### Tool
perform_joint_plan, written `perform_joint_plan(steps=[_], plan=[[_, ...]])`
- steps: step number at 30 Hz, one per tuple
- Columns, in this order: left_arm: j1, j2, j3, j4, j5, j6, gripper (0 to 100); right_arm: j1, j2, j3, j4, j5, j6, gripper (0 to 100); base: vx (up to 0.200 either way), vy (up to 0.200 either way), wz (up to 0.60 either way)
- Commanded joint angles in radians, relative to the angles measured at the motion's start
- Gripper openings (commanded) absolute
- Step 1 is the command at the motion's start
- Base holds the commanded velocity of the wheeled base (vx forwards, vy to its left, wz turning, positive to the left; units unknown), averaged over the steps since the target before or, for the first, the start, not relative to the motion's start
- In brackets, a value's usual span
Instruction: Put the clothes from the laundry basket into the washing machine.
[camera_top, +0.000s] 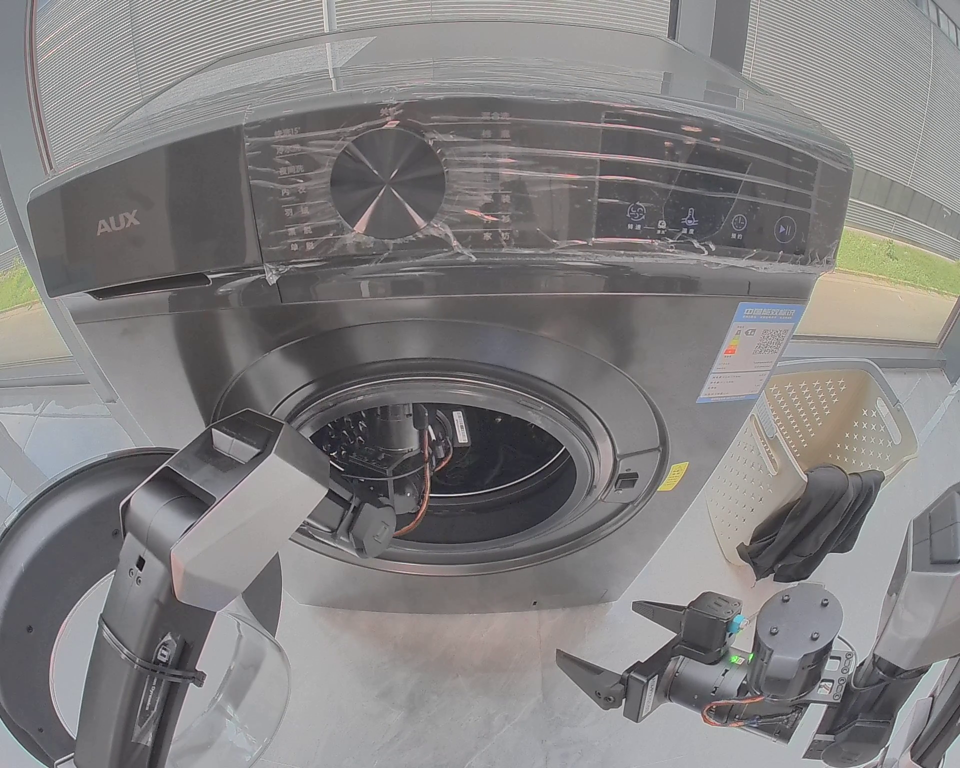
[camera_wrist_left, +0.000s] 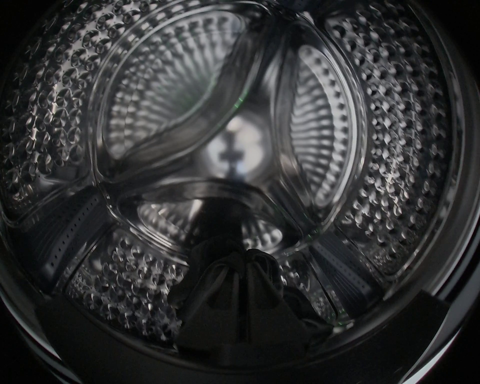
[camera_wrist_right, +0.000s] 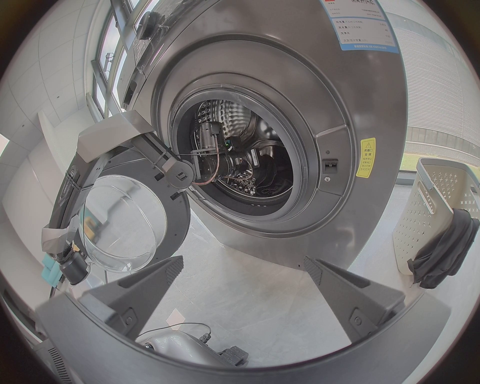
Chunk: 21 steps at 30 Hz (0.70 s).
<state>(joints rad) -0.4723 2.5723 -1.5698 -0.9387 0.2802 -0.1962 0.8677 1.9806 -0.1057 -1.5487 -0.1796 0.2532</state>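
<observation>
Risk: dark garment (camera_wrist_left: 240, 295), lying at 6 o'clock in the drum (camera_wrist_left: 400, 125) near its lip, could trail out with the left arm (camera_top: 220, 520) if the cloth clings.
Snag: orange cable (camera_top: 428, 480) may catch the port rim (camera_top: 588, 465).
Left end effector (camera_wrist_right: 265, 172): inside the washing machine (camera_top: 600, 340); grip state cannot be told.
Right end effector (camera_top: 600, 630): prongs apart, empty, at 5 o'clock from the port.
Basket garment (camera_top: 815, 520): limp black cloth over the laundry basket (camera_top: 800, 430) rim, at 4 o'clock; might slide off.
Textures: dimpled steel drum; perforated cream plastic basket.
</observation>
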Motion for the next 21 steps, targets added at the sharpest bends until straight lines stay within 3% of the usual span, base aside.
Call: perform_joint_plan(steps=[1, 14, 15, 21], plan=[[0.015, 0.048, -0.065, -0.014, 0.016, 0.004, 0, 0.001, 0.000, 0.000, -0.001, 0.000, 0.000, 100, 0.000, 0.000, 0.00], [0.009, 0.032, -0.036, -0.008, 0.016, 0.001, 0, -0.001, -0.003, -0.002, -0.001, 0.000, 0.000, 100, 0.000, 0.000, 0.00], [0.006, 0.028, -0.030, -0.006, 0.016, 0.000, 100, -0.001, -0.003, -0.002, -0.001, 0.000, 0.000, 100, 0.000, 0.000, 0.00], [-0.003, 0.012, -0.012, -0.015, 0.016, -0.002, 100, -0.001, -0.005, 0.000, -0.001, 0.000, 0.000, 100, 0.000, 0.000, 0.00]])
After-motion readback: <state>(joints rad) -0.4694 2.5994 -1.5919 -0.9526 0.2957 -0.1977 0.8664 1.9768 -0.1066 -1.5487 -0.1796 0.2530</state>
